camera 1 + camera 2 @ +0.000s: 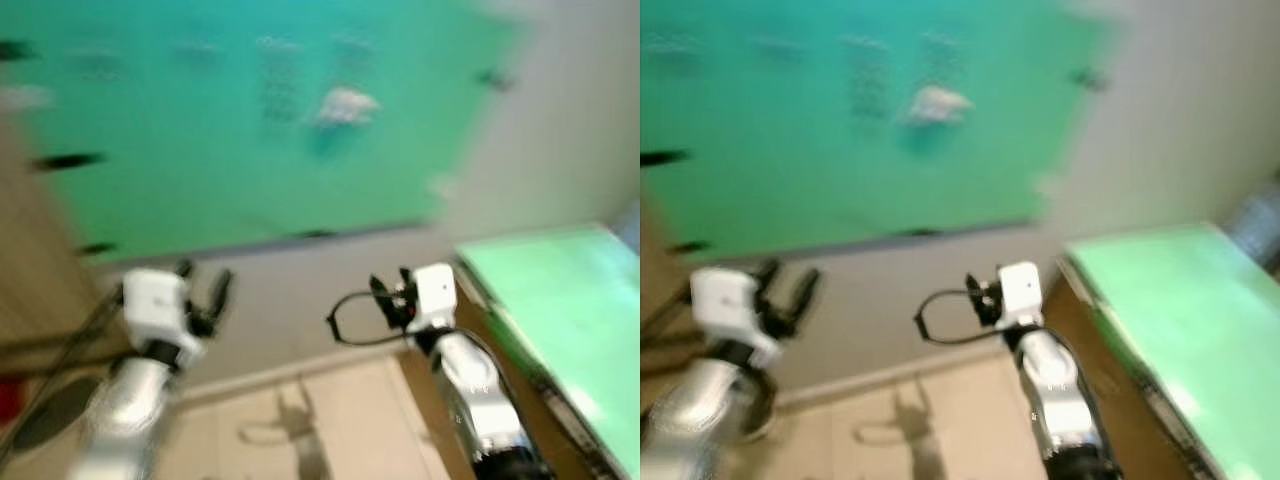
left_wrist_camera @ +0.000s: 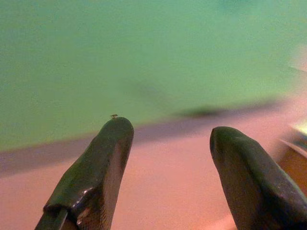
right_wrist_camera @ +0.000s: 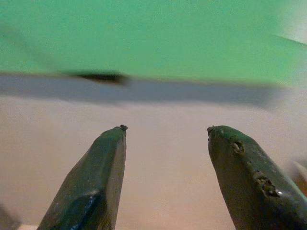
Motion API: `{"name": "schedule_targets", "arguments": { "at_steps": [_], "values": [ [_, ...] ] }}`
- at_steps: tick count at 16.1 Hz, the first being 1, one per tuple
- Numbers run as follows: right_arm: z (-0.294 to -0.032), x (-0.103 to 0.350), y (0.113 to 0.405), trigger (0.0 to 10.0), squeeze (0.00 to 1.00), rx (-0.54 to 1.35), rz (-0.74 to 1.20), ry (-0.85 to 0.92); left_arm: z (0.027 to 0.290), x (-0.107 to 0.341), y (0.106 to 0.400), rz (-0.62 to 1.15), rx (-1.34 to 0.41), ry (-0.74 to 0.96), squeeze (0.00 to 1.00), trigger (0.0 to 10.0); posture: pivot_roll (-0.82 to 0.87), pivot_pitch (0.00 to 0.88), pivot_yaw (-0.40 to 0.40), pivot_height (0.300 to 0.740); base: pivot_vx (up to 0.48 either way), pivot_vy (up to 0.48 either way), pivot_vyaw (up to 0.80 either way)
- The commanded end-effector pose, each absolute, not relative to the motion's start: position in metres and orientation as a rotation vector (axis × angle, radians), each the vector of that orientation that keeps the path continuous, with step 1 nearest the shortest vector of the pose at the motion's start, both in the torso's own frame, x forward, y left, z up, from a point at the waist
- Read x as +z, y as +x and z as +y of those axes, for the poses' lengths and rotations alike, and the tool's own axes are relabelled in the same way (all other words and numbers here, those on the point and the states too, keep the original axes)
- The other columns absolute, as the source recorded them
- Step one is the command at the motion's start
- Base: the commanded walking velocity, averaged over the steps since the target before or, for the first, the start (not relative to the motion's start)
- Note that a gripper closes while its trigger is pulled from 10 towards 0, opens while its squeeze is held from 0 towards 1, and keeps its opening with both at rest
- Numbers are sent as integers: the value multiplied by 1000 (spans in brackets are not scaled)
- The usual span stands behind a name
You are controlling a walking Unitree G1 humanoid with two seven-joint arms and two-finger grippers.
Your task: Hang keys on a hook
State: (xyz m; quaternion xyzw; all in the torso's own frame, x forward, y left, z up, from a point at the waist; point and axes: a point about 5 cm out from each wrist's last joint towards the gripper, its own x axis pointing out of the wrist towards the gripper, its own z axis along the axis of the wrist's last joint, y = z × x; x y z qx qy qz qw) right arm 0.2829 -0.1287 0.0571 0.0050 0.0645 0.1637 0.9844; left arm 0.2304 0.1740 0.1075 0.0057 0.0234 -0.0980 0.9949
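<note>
1. Keys cannot be picked out for sure through the blur; a pale, whitish lump [image 1: 346,104] sits high on the green board [image 1: 250,130], and whether it is the keys is impossible to tell.
2. Green board: a large, flat, matte panel mounted on a beige wall [image 1: 560,130], with short dark marks along its edges that may be hooks, too smeared to confirm.
3. Left gripper [image 2: 165,132] is raised toward the wall below the board; its two black fingers [image 2: 98,167] are spread apart with nothing between them. They look smooth, rounded at the tips and slightly glossy.
4. Right gripper [image 3: 165,129] likewise points at the wall beneath the board's lower edge, fingers [image 3: 96,182] parted and empty; one pad is pitted and scuffed.
5. Silver arms with white wrist blocks; a thin black cable [image 1: 345,320] loops beside the right wrist.
6. Green-topped surface [image 1: 560,300] with a brown side stands to the robot's right, near the right arm.
7. Pale tiled floor [image 1: 300,420] below carries the arms' shadow.
</note>
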Motion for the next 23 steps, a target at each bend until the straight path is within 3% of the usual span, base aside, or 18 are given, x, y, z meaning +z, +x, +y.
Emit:
{"name": "schedule_targets", "arguments": {
  "at_steps": [1,8,23],
  "values": [
    [-132,59,284,10000,0,309,123,28,170,107,231,39,-224,42,0,10000,78,0,-60,740,0,-480,-775],
    [-134,58,287,10000,0,245,112,46,172,106,268,39,-247,115,0,10000,57,0,-30,740,0,0,-753],
    [-141,55,280,10000,0,197,96,53,158,105,289,12,-291,119,0,10000,-16,0,19,740,0,0,-744]
  ]
}}
